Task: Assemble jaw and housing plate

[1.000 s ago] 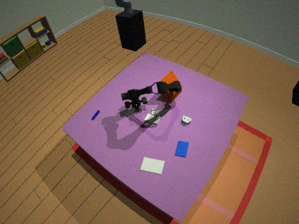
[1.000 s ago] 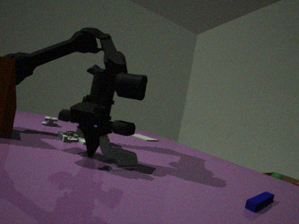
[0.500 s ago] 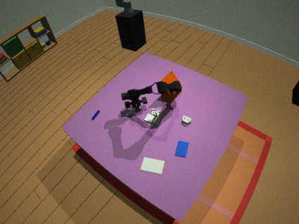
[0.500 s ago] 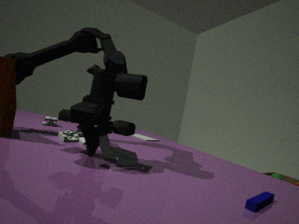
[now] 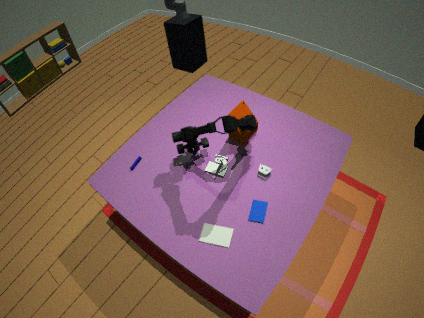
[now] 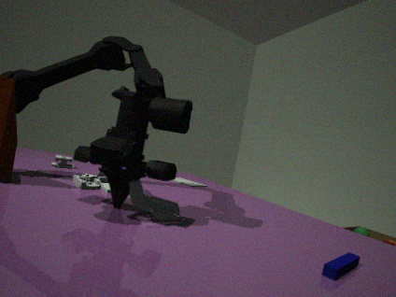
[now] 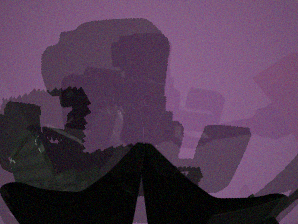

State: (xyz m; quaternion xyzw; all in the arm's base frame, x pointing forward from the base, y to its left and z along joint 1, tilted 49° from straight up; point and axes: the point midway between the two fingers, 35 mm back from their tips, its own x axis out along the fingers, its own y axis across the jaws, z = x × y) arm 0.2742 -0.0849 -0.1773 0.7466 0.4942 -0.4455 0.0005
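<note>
My gripper is shut and empty, its tips pointing down low over the table. A grey piece lies in shadow just beside the fingertips; I cannot tell whether it is the loose jaw. The white base stands a little away, with smaller light parts on it. The pins and gear teeth are too small to make out. A small white two-level piece stands apart beyond the base; I cannot tell whether it is the housing plate.
An orange block stands near the arm's base. A blue bar lies on the opposite side. A blue rectangle and a pale flat sheet lie on the purple table.
</note>
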